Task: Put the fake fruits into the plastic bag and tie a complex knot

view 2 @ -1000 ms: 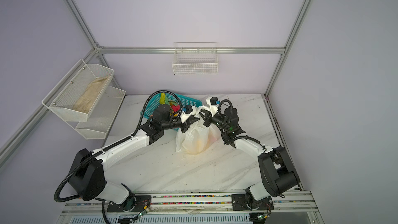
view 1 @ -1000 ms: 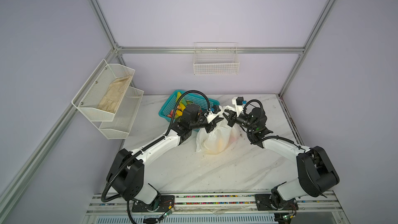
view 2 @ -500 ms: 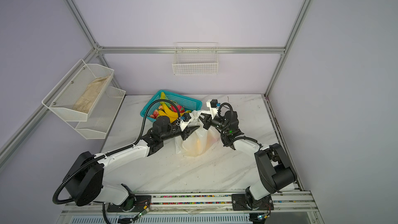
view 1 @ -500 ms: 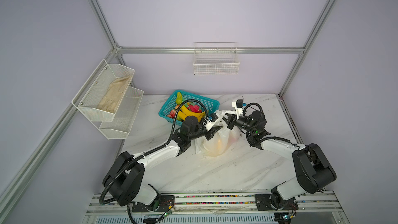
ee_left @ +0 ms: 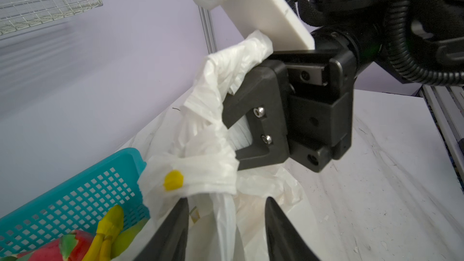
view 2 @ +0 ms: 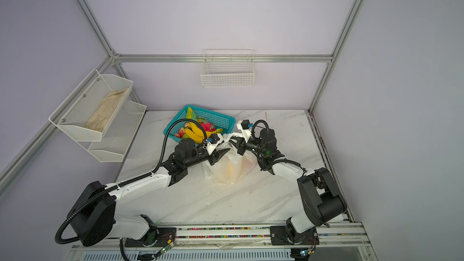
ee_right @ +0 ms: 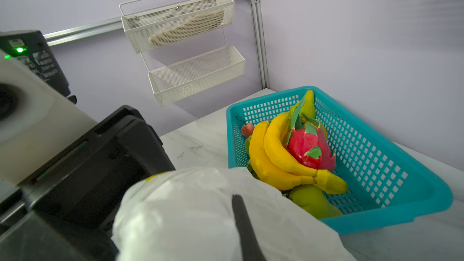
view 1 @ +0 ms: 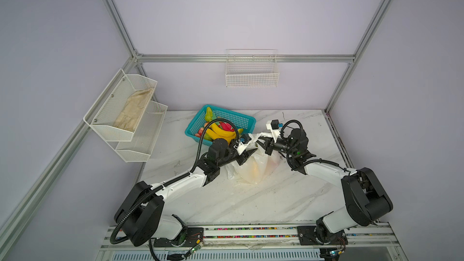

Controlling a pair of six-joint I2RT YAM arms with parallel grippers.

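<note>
The plastic bag (view 1: 253, 171) (view 2: 227, 171) stands mid-table, with orange and pink fruit showing dimly through it. Its handles are bunched and twisted into a knot (ee_left: 200, 177). My right gripper (view 1: 262, 145) (view 2: 236, 145) is shut on the upper handle plastic (ee_left: 226, 71), which drapes over its one visible finger (ee_right: 241, 222). My left gripper (view 1: 248, 155) (view 2: 222, 155) (ee_left: 226, 212) is open just below the knot; a loose strand hangs between its fingers, unpinched. More fake fruits (view 1: 221, 131) (ee_right: 288, 151), bananas, dragon fruit and pears, lie in the teal basket (view 1: 242, 120) (ee_right: 376, 171).
The teal basket (view 2: 221, 119) sits right behind the bag, close to both grippers. A white two-tier mesh rack (view 1: 125, 116) holding a cloth hangs on the left wall. A wire basket (view 1: 252, 74) hangs on the back wall. Marble table (view 1: 251, 202) stretches in front of the bag.
My left gripper has opened and let go of the handle but has barely moved. My right gripper keeps its hold and has barely moved.
</note>
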